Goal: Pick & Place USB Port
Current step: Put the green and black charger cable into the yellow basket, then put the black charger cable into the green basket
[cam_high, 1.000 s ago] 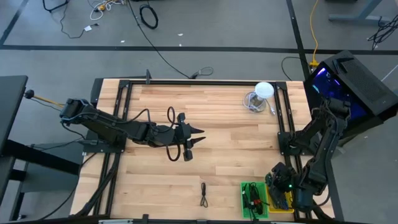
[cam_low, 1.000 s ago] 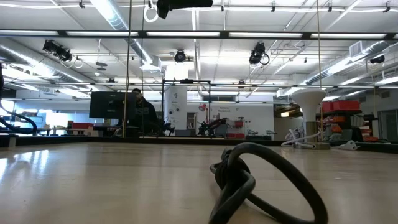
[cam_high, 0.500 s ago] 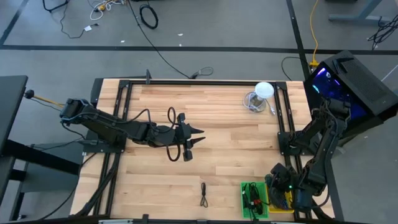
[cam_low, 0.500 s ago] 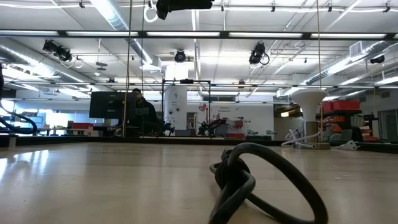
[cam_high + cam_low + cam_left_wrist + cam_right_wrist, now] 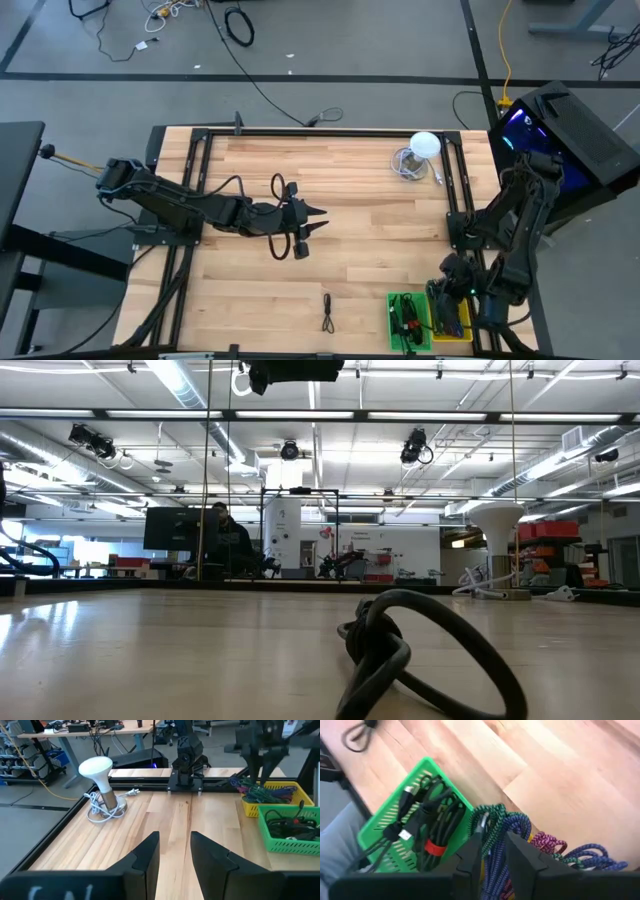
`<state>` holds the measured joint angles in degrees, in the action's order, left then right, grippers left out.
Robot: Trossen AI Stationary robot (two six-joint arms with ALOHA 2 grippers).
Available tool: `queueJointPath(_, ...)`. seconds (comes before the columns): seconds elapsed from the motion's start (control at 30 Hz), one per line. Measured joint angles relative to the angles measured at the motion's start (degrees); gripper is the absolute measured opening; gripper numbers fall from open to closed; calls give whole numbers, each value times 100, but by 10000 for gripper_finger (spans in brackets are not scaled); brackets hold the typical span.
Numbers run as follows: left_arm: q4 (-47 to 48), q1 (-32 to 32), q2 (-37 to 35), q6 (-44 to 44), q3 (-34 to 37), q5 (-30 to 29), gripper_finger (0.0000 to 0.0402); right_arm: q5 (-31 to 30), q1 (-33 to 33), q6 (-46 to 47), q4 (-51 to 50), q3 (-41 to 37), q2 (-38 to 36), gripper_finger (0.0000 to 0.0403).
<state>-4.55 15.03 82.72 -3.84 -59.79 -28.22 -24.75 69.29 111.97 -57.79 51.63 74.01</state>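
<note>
High view, table (image 5: pixel 370 230): a pale wooden top inside a black frame, with both arms reaching in from its two sides.
Left arm: stretched high across the left half of the table, with the left gripper (image 5: pixel 318 221) held over bare wood near the middle; in the left wrist view its two dark fingers (image 5: pixel 145 854) stand apart with a narrow gap and nothing between them.
Right arm: folded at the table's right edge, with the right gripper (image 5: pixel 492 851) poised above the bins at the front right corner; its fingers are slightly parted and touch the braided cables below, but I cannot tell whether they hold one.
Green bin (image 5: pixel 408 320): at the front edge, holding a tangle of black cables, one with a red band.
Yellow bin (image 5: pixel 449 318): just beside the green bin on its right, filled with braided cables (image 5: pixel 507 827) in green, blue and purple-pink.
Lamp (image 5: pixel 420 150): white-headed, on a small base near the back right corner, with its white cord coiled round the base.
Loose black cable (image 5: pixel 327 312): a small looped cable on the wood near the front edge, left of the green bin and well apart from both grippers.
</note>
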Motion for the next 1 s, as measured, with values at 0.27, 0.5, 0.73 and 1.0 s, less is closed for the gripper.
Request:
queueJointPath(0.27, 436, 4, 0, -22, 0, 611, 115, -714, 47, -310, -184, -2, -687, 88)
queueJointPath(0.5, 1093, 405, 249, -777, 0, 1946, 115, -2408, -189, -1448, 119, -2, -1063, 88)
queueJointPath(0.73, 999, 1089, 1180, -1472, 0, 1995, 115, -2771, -697, -2793, 463, -2, -1094, 88)
queueJointPath(1.0, 1283, 1596, 2359, -696, -892, 2014, 115, -2881, -1115, -3462, 692, -2, -1092, 88)
